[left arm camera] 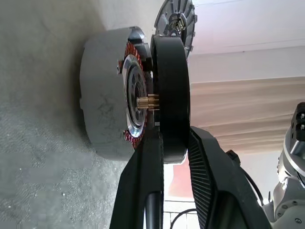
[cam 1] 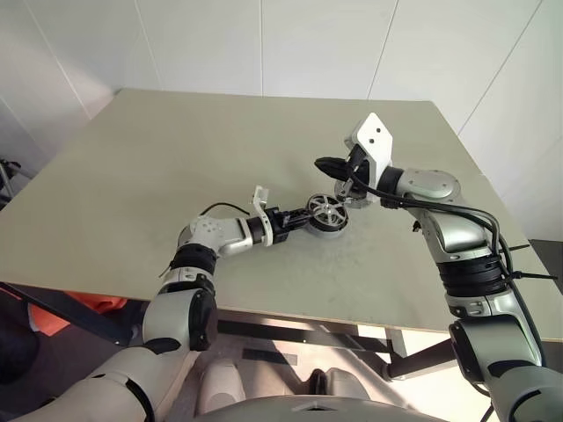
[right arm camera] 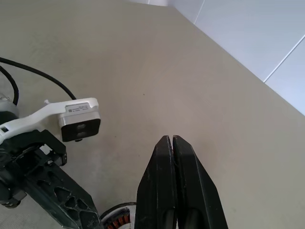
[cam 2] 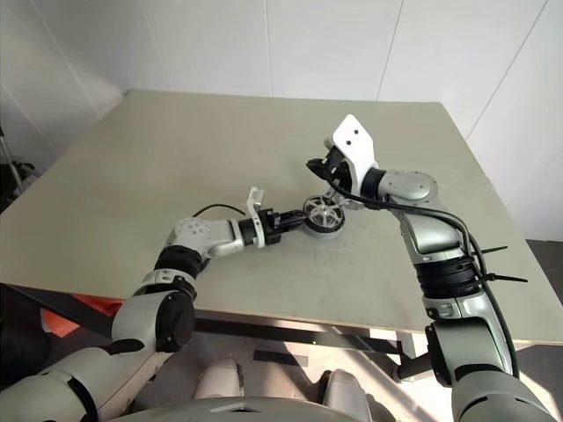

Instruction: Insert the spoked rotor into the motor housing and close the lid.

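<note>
Left gripper [cam 1: 303,221], one: black fingers [left arm camera: 143,191] clamped on the black rim of the spoked rotor [cam 1: 326,211], holding it by its edge. Spoked rotor, one: thin black rim, silver spokes and hub, a small brass pinion at its centre; it sits at the open face of the motor housing [left arm camera: 102,90], pinion pointing into the housing's dark middle, not fully seated. Motor housing, one: squat grey puck with copper-orange windings showing at its rim, resting on the tabletop [cam 1: 176,176] right of centre, nearer the right edge than the left. Lid [left arm camera: 175,21], one: round silver-grey cap with a dark centre, tilted up off the tabletop at the housing's right side, above the level of its open face. Right gripper [right arm camera: 172,143], one: both fingers pressed together, nothing between them, hanging above the tabletop just beyond the housing and rotor, toward the far right corner, touching neither. Tabletop, one: pale, matt. Cable [right arm camera: 33,71], one: black, running to the left wrist. Camera module [right arm camera: 80,121], one: white casing, mounted on the left wrist.
</note>
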You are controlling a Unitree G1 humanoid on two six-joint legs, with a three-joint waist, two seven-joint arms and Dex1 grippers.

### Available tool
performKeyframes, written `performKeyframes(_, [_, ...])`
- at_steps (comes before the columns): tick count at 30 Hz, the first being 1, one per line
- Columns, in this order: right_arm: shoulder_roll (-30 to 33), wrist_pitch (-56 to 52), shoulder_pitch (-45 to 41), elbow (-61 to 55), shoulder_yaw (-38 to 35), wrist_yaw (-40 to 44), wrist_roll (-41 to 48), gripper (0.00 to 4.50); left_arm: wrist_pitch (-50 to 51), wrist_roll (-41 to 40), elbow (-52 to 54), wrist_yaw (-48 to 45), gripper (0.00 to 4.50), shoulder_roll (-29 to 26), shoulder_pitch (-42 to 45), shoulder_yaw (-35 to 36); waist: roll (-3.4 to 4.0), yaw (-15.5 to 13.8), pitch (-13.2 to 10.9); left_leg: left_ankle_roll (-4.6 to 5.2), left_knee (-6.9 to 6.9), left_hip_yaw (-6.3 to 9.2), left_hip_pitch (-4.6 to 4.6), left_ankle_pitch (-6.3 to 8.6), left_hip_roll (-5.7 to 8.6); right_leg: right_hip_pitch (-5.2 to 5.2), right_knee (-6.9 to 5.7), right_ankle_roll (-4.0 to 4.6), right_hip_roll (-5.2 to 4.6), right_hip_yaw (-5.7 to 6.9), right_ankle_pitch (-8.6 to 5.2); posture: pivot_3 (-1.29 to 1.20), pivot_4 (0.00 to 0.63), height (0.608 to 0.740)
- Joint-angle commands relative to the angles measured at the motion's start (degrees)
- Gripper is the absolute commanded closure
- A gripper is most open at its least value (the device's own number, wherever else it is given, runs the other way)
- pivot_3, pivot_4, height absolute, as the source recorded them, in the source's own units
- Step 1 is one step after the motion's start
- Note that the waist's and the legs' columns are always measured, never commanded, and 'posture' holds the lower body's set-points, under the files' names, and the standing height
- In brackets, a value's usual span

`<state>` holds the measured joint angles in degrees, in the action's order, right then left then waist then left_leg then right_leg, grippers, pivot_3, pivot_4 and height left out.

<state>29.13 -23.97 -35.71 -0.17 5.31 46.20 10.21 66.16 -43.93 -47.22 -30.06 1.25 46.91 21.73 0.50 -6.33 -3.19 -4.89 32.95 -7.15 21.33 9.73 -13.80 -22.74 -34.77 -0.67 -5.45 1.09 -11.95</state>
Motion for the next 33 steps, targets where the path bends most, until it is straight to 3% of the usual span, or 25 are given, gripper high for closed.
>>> performKeyframes(1, [0.35,0.89,-0.71,-1.93,-0.32,0.26,0.30,4.50,-0.04,-0.72,2.06,-1.64,3.98,0.30,0.75,-0.05,0.00,0.06,0.00,0.00,-0.01,0.00,-0.01,0.00,0.00,0.00,0.00,0.00,0.00,0.00,0.00,0.00,0.000,0.740])
performKeyframes(22, [0.28,1.21,-0.67,-1.51,0.11,0.22,-0.23,4.50,-6.38,3.86,-3.11,0.90,3.98,0.49,1.60,-0.28,0.00,0.13,0.00,0.00,-0.01,0.00,-0.16,0.00,0.00,0.14,-0.01,0.00,0.00,-0.01,0.00,0.00,0.000,0.740])
performKeyframes(23, [0.28,1.23,-0.67,-1.51,0.16,0.25,-0.22,4.50,-6.18,3.90,-3.12,0.76,3.34,0.44,1.61,-0.32,0.00,0.14,0.00,0.00,-0.02,0.00,-0.16,0.00,0.00,0.14,-0.01,0.00,0.00,-0.01,0.00,0.00,0.000,0.740])
performKeyframes(24, [0.23,1.24,-0.70,-1.47,0.22,0.36,-0.15,4.50,-5.97,3.69,-3.32,1.10,3.14,0.30,1.75,0.15,0.00,0.13,0.00,0.00,-0.02,0.00,-0.17,0.00,0.00,0.15,-0.01,0.00,0.00,-0.01,0.00,0.00,0.000,0.740])
performKeyframes(33, [-0.07,1.32,-0.57,-0.90,0.85,0.82,-0.05,4.50,-5.19,3.50,0.15,1.19,3.14,-3.93,1.70,1.03,0.00,0.71,0.00,0.00,-0.10,0.00,-0.30,0.00,-0.01,0.23,-0.01,0.00,0.02,-0.02,0.00,0.00,0.000,0.740])
